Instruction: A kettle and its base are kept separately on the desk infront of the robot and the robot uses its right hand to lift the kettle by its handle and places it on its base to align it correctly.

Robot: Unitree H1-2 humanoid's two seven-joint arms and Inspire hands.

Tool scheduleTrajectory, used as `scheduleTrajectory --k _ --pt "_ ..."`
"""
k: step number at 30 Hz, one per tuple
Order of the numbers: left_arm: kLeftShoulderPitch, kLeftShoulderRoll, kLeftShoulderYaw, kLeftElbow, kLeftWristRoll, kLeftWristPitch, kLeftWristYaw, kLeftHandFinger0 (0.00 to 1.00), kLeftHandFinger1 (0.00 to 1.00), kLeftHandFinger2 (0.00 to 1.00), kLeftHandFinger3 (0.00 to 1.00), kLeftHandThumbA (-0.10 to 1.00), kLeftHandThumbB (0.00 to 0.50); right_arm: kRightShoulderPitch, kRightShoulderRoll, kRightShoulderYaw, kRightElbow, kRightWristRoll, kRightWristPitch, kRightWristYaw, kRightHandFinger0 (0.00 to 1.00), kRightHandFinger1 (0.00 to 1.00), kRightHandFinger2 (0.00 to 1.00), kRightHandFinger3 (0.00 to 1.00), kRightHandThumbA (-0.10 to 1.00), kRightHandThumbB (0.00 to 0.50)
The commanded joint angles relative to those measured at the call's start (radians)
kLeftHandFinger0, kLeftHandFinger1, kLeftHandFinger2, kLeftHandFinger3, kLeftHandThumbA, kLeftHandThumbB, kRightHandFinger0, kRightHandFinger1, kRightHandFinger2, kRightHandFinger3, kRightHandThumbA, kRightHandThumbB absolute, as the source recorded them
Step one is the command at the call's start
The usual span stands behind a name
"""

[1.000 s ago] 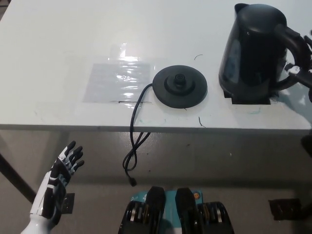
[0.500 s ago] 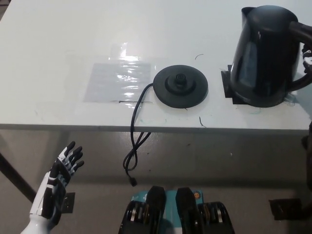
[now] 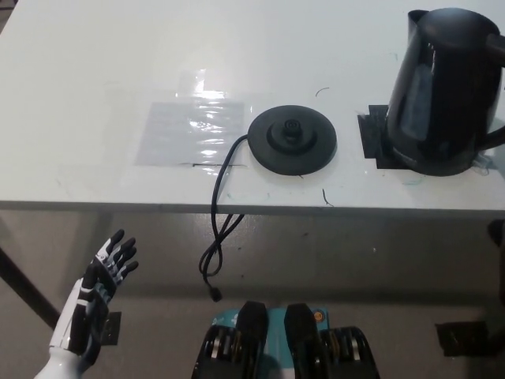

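The black kettle (image 3: 446,91) is at the table's far right, with its handle cut off by the picture's right edge. It looks slightly raised over the black tape mark (image 3: 375,138); I cannot tell whether it touches the table. The round black base (image 3: 292,140) lies on the white table (image 3: 95,63) to the kettle's left, a clear gap apart. My right hand is outside the picture; only a dark bit of the arm (image 3: 497,233) shows at the right edge. My white left hand (image 3: 99,304) rests low at the lower left, open, below the table's front edge.
The base's black cord (image 3: 217,237) runs off the front edge and hangs down. A shiny clear sheet (image 3: 189,130) is stuck flat on the table left of the base. Small pen marks dot the table near the base.
The kettle has moved to the right, away from the base, uncovering the black tape mark. My right hand on the handle has slid out of the picture. The left hand stayed put.
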Motion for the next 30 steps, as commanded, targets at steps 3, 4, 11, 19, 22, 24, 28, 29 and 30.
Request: scheduleTrajectory --k 3,4,11,19,22,24,28,29,30 --pt "-0.015 0.015 0.005 -0.009 -0.014 -0.041 -0.016 1.0 1.0 1.0 1.0 1.0 0.086 -0.118 -0.005 -0.001 -0.079 0.022 -0.063 -0.022 0.0 0.31 0.71 0.69 -0.1 0.156" --pt "-0.015 0.014 0.005 -0.011 -0.016 -0.036 -0.015 1.0 1.0 1.0 1.0 1.0 0.087 -0.124 -0.003 0.001 -0.085 0.021 -0.063 -0.024 0.0 0.3 0.71 0.69 -0.1 0.155" --pt "-0.015 0.017 0.005 -0.018 -0.008 -0.035 -0.013 1.0 1.0 1.0 1.0 1.0 0.092 -0.162 0.01 0.016 -0.125 0.026 -0.052 -0.023 0.0 0.28 0.71 0.67 -0.1 0.155" --pt "-0.019 0.017 0.005 -0.016 -0.004 -0.038 -0.013 1.0 1.0 1.0 1.0 1.0 0.101 -0.202 0.029 0.036 -0.145 -0.006 -0.039 -0.049 0.0 0.25 0.69 0.73 -0.1 0.136" --pt "-0.016 0.018 0.006 -0.012 -0.008 -0.042 -0.016 1.0 1.0 1.0 1.0 1.0 0.079 -0.215 0.04 0.047 -0.145 -0.02 -0.038 -0.061 0.0 0.24 0.65 0.72 -0.1 0.138" --pt "-0.017 0.018 0.006 -0.008 -0.012 -0.046 -0.018 1.0 1.0 1.0 1.0 1.0 0.088 -0.223 0.048 0.052 -0.148 -0.018 -0.032 -0.064 0.0 0.23 0.62 0.7 -0.1 0.135" --pt "-0.017 0.019 0.006 -0.012 -0.003 -0.039 -0.014 1.0 1.0 1.0 1.0 1.0 0.107 -0.234 0.066 0.063 -0.147 -0.005 -0.031 -0.05 0.0 0.23 0.64 0.69 -0.1 0.111" --pt "-0.018 0.019 0.006 -0.012 -0.004 -0.037 -0.015 1.0 1.0 1.0 1.0 1.0 0.108 -0.236 0.076 0.069 -0.149 -0.007 -0.032 -0.049 0.0 0.27 0.7 0.73 -0.1 0.099" --pt "-0.018 0.02 0.005 -0.014 -0.004 -0.034 -0.015 1.0 1.0 1.0 1.0 1.0 0.098 -0.238 0.085 0.076 -0.149 -0.019 -0.031 -0.056 0.0 0.3 0.73 0.77 -0.1 0.103"
